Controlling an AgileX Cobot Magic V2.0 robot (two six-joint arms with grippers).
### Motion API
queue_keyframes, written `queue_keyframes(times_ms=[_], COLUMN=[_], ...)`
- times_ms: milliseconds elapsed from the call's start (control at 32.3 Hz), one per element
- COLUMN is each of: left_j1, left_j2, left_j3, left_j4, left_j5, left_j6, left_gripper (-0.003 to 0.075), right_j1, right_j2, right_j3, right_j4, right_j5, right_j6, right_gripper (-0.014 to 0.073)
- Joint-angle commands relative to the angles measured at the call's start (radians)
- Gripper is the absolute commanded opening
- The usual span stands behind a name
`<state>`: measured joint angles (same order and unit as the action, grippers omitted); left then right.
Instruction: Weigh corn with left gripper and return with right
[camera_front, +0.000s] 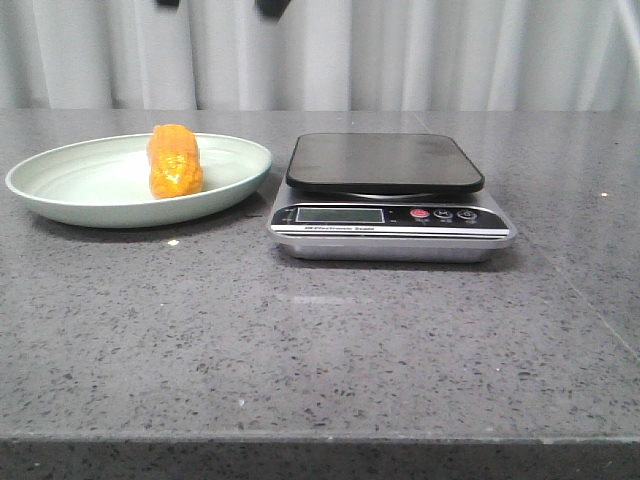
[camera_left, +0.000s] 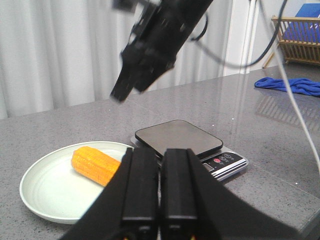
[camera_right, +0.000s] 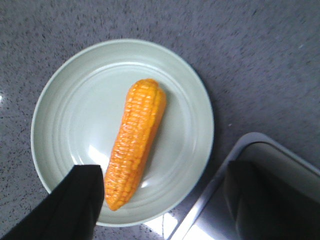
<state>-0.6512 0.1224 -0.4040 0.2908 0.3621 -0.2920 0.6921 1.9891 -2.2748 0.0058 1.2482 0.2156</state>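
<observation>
On the left part of the grey stone table (camera_front: 320, 340), the corn (camera_front: 174, 160) lies on its side inside the pale green plate (camera_front: 60, 190), one end toward the camera in the front view; the plate stands just beside the digital scale (camera_front: 390, 215), whose dark platform (camera_front: 384, 160) carries nothing. The corn is therefore either not yet weighed or already returned; the frames alone do not settle which.

The left gripper (camera_left: 159, 165) hangs above the near edge of the table with its two black fingers (camera_left: 141, 185) pressed together and nothing between them; it points toward the gap between plate and scale. From this pose it cannot take the corn; a pickup would first require the fingers to spread.

The right gripper (camera_right: 165, 200) hovers directly over the plate, looking straight down; its fingers (camera_right: 65, 205) stand wide apart, one over the plate rim, the other over the scale's platform, and they hold nothing. Neither gripper touches the corn. The overhead position suits a vertical descent; the corn's long axis lies oblique to the finger line, so some wrist rotation is likely needed for a grasp across the narrow width.
</observation>
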Motion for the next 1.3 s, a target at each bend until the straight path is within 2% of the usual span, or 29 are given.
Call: queue_keyframes(times_ms=[0, 124, 217, 310, 527, 682, 961, 1085, 1271], left_j1=[-0.007, -0.007, -0.007, -0.007, -0.007, -0.007, -0.007, -0.007, -0.007], left_j2=[0.014, 0.014, 0.014, 0.014, 0.014, 0.014, 0.014, 0.014, 0.014], left_j3=[-0.027, -0.027, -0.027, -0.027, -0.027, -0.027, -0.027, -0.027, -0.027], left_j4=[0.006, 0.006, 0.006, 0.006, 0.006, 0.006, 0.006, 0.006, 0.006], left_j5=[-0.074, -0.074, -0.074, -0.074, -0.074, -0.074, -0.074, -0.074, -0.074], left_j6=[0.0, 0.0, 0.0, 0.0, 0.0, 0.0, 0.0, 0.0, 0.0], left_gripper=[0.0127, 0.0127, 0.0127, 0.0127, 0.0127, 0.0127, 0.0127, 0.0127, 0.0127], right_j1=[-0.043, -0.078, -0.085, -0.085, -0.085, -0.085, -0.085, -0.085, -0.085], right_j2=[-0.136, -0.252, -0.349, -0.471, -0.791, -0.992, -1.349, -1.542, -1.794], right_j3=[-0.031, 0.059, 0.204, 0.403, 0.888, 1.175, 1.536, 1.654, 1.801], right_j4=[0.003, 0.004, 0.005, 0.005, 0.006, 0.007, 0.007, 0.005, -0.066], right_j5=[0.075, 0.02, -0.036, -0.131, -0.459, -0.601, -0.786, -0.847, -0.913], right_j6=[-0.055, -0.088, -0.138, -0.138, -0.138, -0.138, -0.138, -0.138, -0.139], right_gripper=[0.0594, 0.0579, 0.0579, 0.0579, 0.0579, 0.0579, 0.0579, 0.0579, 0.0579])
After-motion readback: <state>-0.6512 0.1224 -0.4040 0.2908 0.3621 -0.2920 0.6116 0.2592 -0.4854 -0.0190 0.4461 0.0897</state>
